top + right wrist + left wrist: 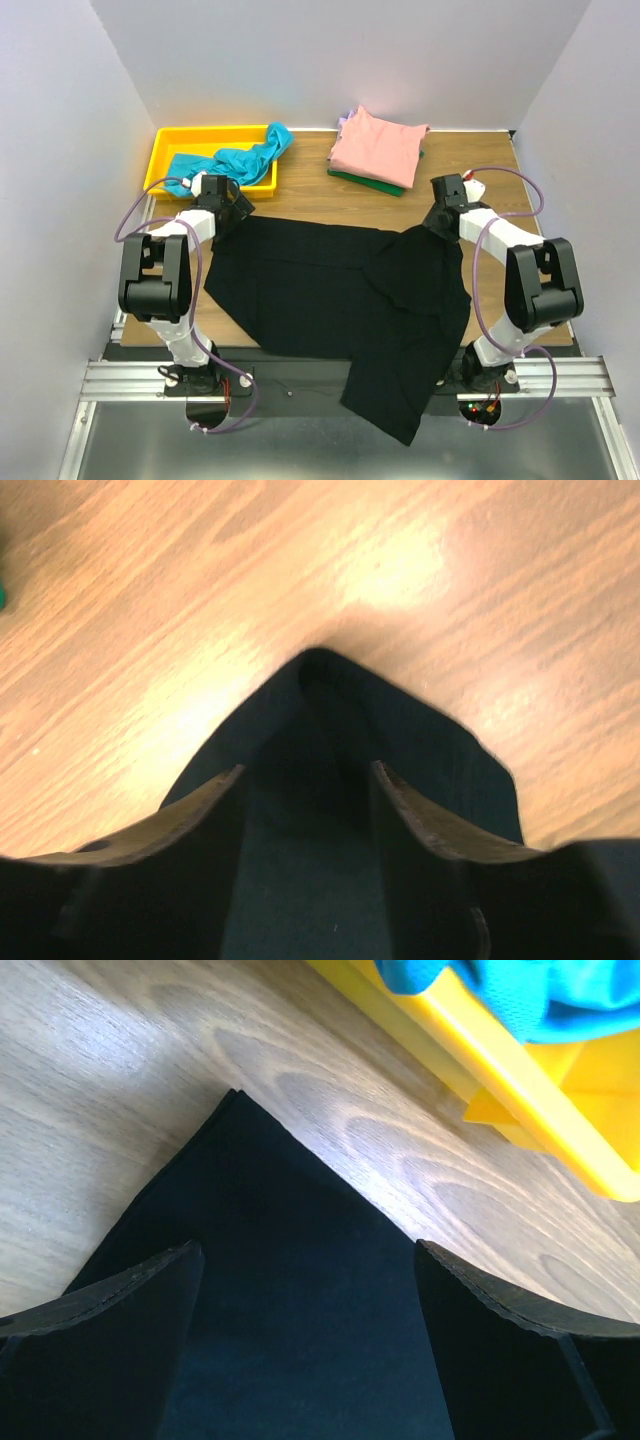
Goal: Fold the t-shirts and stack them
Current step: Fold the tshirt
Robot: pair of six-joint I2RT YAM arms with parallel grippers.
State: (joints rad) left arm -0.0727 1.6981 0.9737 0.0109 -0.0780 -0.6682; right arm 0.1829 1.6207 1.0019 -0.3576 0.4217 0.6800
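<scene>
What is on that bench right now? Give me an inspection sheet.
surface: wooden table, bare around the cloth.
job's things: black t-shirt spread out, one part hanging over the near edge; teal t-shirt draped in the bin; folded stack with the salmon-pink t-shirt on top, the green t-shirt beneath and a lavender edge.
clutter: yellow bin only.
grippers: left tool open over a black corner; right tool half open and closing, straddling another corner.
cables: purple cables looping beside both arms.
surroundings: grey walls, metal rail.
</scene>
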